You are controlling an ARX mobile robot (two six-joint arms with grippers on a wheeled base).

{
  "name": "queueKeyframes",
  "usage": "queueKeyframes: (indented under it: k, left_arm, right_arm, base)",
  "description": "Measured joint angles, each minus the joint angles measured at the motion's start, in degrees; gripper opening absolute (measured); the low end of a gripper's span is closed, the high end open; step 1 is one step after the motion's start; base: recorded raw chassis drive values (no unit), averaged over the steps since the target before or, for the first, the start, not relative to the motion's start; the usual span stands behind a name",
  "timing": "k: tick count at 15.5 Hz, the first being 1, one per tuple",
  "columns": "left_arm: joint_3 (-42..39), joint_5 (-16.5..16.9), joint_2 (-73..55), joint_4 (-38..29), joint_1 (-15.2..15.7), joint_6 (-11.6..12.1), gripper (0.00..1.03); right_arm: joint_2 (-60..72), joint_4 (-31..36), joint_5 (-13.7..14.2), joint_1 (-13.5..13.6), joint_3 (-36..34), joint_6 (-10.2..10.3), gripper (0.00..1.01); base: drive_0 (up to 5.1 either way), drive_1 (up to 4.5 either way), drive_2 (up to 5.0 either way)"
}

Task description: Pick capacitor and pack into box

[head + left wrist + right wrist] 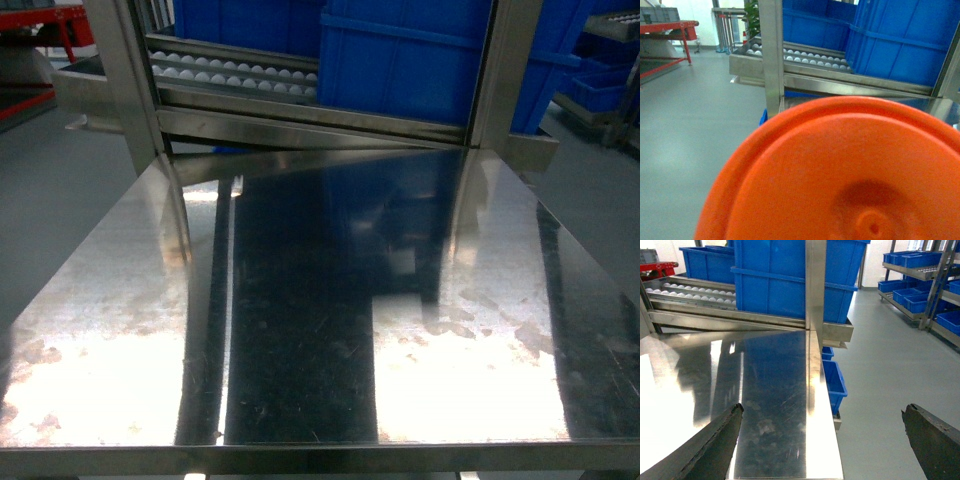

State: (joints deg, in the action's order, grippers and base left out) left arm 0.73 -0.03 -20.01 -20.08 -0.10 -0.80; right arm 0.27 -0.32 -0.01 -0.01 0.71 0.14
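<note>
No capacitor and no box show in any view. A large round orange plastic thing (840, 170) with a raised rim and a small central nub fills the lower left wrist view and hides my left gripper's jaws. My right gripper (821, 410) stands open, its two dark fingers (715, 440) wide apart with nothing between them, over the right edge of the bare steel table (765, 390). Neither gripper appears in the head view, which shows only the shiny tabletop (300, 330).
Behind the table a steel-framed roller conveyor (230, 70) carries big blue bins (400, 50). A steel post (815, 285) rises at the table's back right corner. A small blue bin (835, 380) sits below the table's right side. Shelves of blue bins (920, 285) line the far right.
</note>
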Motion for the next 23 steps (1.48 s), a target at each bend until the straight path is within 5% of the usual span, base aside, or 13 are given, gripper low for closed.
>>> queueKeyframes:
  k: [10, 11, 12, 23]
  left_arm:
    - [0.0, 0.0, 9.9, 10.0, 0.0, 0.0, 0.43]
    - [0.1, 0.2, 19.4, 19.2, 0.0, 0.0, 0.43]
    - [0.0, 0.0, 19.4, 20.5, 0.0, 0.0, 0.43]
    - [0.0, 0.0, 19.4, 20.4, 0.0, 0.0, 0.43]
  right_arm:
    - [0.0, 0.0, 0.0, 0.0, 0.0, 0.0, 0.98]
    - [0.0, 0.0, 0.0, 0.0, 0.0, 0.0, 0.98]
    - [0.0, 0.0, 0.0, 0.0, 0.0, 0.0, 0.98]
    - [0.0, 0.0, 0.0, 0.0, 0.0, 0.0, 0.98]
  base:
    - [0.0, 0.00, 0.0]
    - [0.0, 0.00, 0.0]
    - [0.0, 0.00, 0.0]
    - [0.0, 0.00, 0.0]
